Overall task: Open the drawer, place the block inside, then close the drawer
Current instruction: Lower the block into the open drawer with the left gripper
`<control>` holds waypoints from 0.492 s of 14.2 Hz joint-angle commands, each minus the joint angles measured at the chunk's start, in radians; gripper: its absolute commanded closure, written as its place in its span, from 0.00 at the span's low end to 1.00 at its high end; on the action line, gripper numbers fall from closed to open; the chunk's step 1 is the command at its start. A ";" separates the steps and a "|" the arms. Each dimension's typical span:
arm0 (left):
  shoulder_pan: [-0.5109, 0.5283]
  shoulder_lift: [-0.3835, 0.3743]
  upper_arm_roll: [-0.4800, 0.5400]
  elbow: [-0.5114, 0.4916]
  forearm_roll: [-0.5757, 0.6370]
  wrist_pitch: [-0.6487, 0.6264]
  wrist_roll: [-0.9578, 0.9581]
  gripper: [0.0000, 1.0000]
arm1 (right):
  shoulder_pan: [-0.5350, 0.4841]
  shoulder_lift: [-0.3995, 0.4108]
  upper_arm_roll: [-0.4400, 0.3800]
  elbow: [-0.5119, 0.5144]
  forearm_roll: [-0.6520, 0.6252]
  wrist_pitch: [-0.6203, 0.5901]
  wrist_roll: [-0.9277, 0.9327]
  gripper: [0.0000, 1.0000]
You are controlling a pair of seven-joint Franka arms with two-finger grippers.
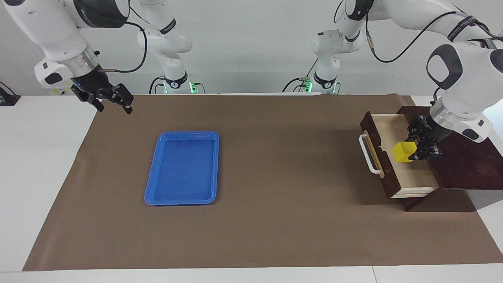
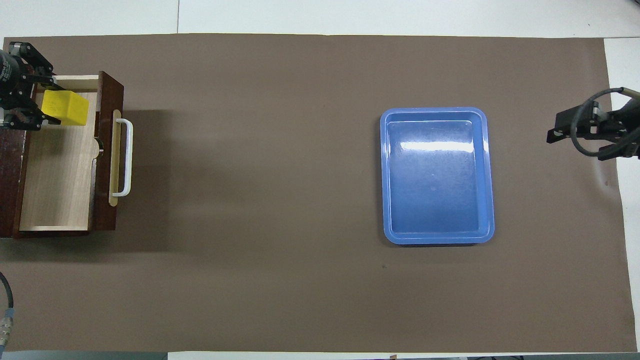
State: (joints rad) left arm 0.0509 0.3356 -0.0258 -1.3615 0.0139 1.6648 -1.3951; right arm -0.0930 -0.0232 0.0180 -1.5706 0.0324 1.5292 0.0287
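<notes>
1. In the facing view, at the right of the frame, the left end effector [image 1: 413,153] grips the yellow block [image 1: 404,151], fingers closed on it, over the pale inside of the open drawer [image 1: 410,173]. Whether the block touches the drawer floor cannot be told.
2. The overhead view puts the same block [image 2: 64,107] at the upper left of the frame, above the part of the drawer [image 2: 57,175] that lies higher in the frame; the left end effector [image 2: 45,106] is cut off by the frame's left edge there.
3. The facing view shows more of the dark box top at the right edge and the arm reaching over it.
4. The right end effector [image 1: 114,103] hangs at the upper left of the facing view over the brown mat's [image 1: 275,220] corner, fingers spread wide, holding nothing. In the overhead view it [image 2: 575,135] is partly cropped at the right edge.
5. The blue tray [image 1: 151,196] lies flat at centre left of the facing view, well apart from both end effectors.
6. The white handle [image 1: 369,159] faces a broad bare stretch of mat between drawer and tray. The white tabletop [image 1: 35,177] shows around the mat's edges.
</notes>
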 commanded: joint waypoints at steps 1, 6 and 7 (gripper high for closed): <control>0.010 -0.096 0.000 -0.206 -0.006 0.136 0.014 1.00 | -0.007 -0.055 0.016 -0.011 -0.084 -0.014 -0.175 0.00; 0.012 -0.115 -0.002 -0.292 -0.008 0.196 0.018 1.00 | -0.008 -0.049 0.022 -0.048 -0.069 -0.009 -0.070 0.00; 0.012 -0.121 -0.002 -0.309 -0.008 0.216 0.018 1.00 | -0.008 -0.046 0.022 -0.054 -0.065 -0.009 -0.067 0.00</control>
State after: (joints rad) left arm 0.0584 0.2645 -0.0267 -1.5931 0.0140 1.8308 -1.3937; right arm -0.0929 -0.0690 0.0292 -1.5968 -0.0308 1.5206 -0.0750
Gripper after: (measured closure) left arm 0.449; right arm 0.000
